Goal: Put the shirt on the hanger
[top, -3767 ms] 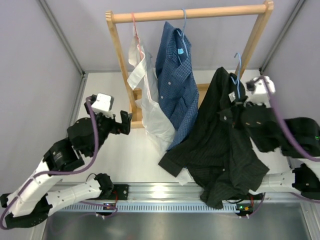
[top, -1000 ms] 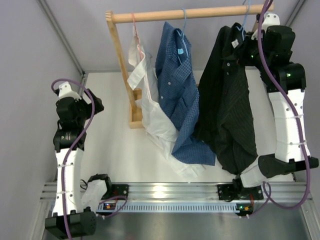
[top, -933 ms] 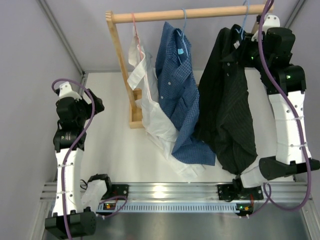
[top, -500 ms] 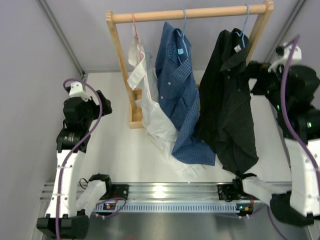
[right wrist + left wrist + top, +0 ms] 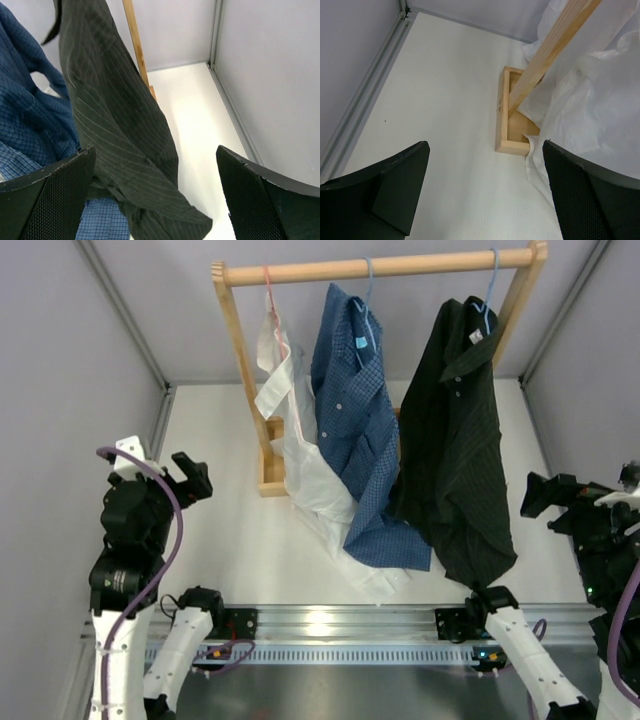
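On wooden rail (image 5: 300,273), rightmost: shirt (image 5: 462,440) hangs from hanger (image 5: 492,280).

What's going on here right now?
The black shirt hangs on the blue hanger, hooked over the wooden rail at its right end, beside a blue shirt and a white garment. Neither arm handles anything: the left tool and right tool are open and empty, raised above the table at its left and right sides.
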